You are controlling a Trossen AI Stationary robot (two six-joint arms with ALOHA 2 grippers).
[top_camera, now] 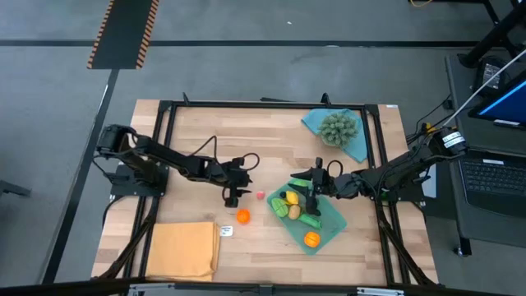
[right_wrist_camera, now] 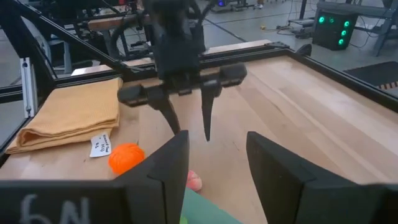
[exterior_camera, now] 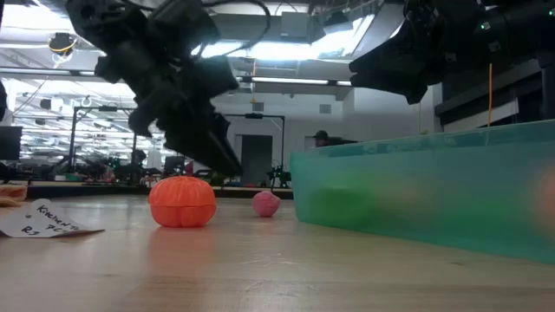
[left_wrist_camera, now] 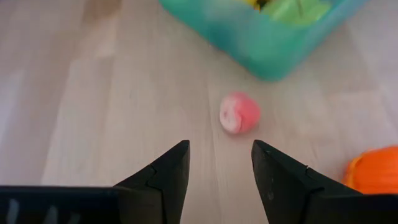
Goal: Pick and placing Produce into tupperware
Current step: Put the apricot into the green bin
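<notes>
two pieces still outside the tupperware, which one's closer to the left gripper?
The small pink piece, just ahead of the open left gripper; the orange piece lies off to the side.

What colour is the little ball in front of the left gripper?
Pink with a whitish swirl, clearest in the left wrist view.

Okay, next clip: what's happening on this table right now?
Two robot arms are sorting toy produce into a teal container, which already holds several pieces. The left gripper hangs open and empty over the wood, with a small pink piece just ahead of it and an orange piece nearby, both outside the container. The right gripper is over the container's edge, fingers apart, holding nothing that shows.
</notes>
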